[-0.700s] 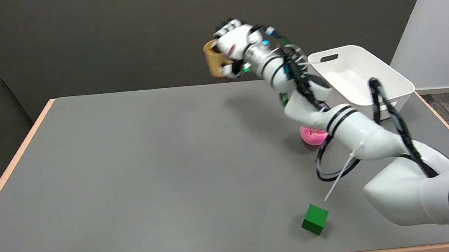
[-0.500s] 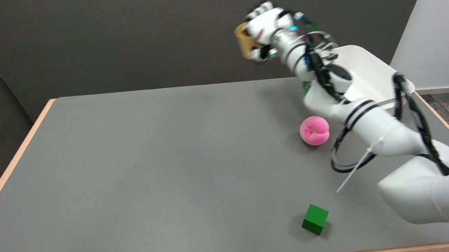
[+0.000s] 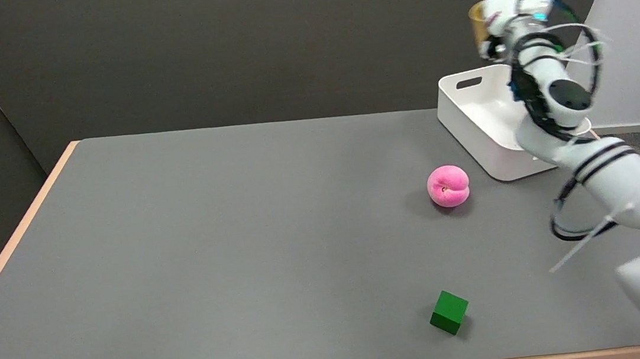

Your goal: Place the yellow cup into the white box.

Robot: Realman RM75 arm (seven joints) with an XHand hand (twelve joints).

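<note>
Yellow cup [image 3: 477,21] (hand-held) moved right, above white box [image 3: 483,120].

A grey counter [image 3: 214,244] with a tan edge carries 3 things: a white box [image 3: 484,126] at its far right, a pink peach [image 3: 448,186] near it, and a green cube [image 3: 449,311] toward the near edge.
</note>
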